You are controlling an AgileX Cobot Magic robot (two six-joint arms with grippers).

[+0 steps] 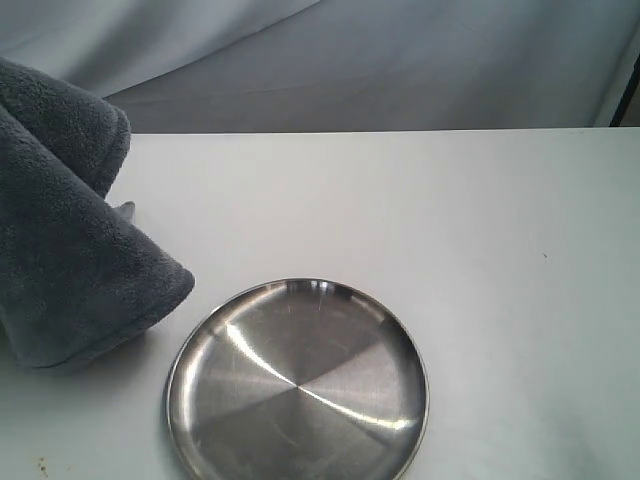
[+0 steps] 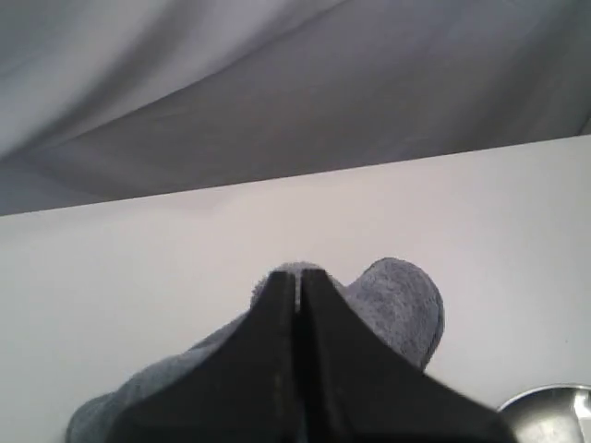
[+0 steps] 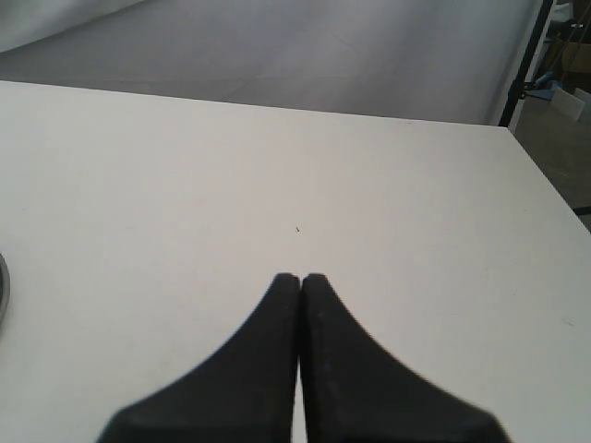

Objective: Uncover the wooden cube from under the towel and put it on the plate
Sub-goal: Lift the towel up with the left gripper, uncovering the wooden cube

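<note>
The dark grey fluffy towel (image 1: pixel 70 250) hangs bunched and lifted at the left of the exterior view, its lower fold near the table. In the left wrist view my left gripper (image 2: pixel 297 274) is shut on the towel (image 2: pixel 402 295), with plush showing past both fingertips. The steel plate (image 1: pixel 300 385) lies at the front centre, with nothing on it; its rim (image 2: pixel 554 415) shows in the left wrist view. The wooden cube is not in view. My right gripper (image 3: pixel 300 277) is shut on nothing above bare white table. Neither gripper shows in the exterior view.
The white table (image 1: pixel 480 250) runs to a far edge with grey cloth backdrop (image 1: pixel 380 60) behind it. A sliver of the plate's rim (image 3: pixel 3 281) shows in the right wrist view. The table's side edge (image 3: pixel 545 175) borders a dark floor.
</note>
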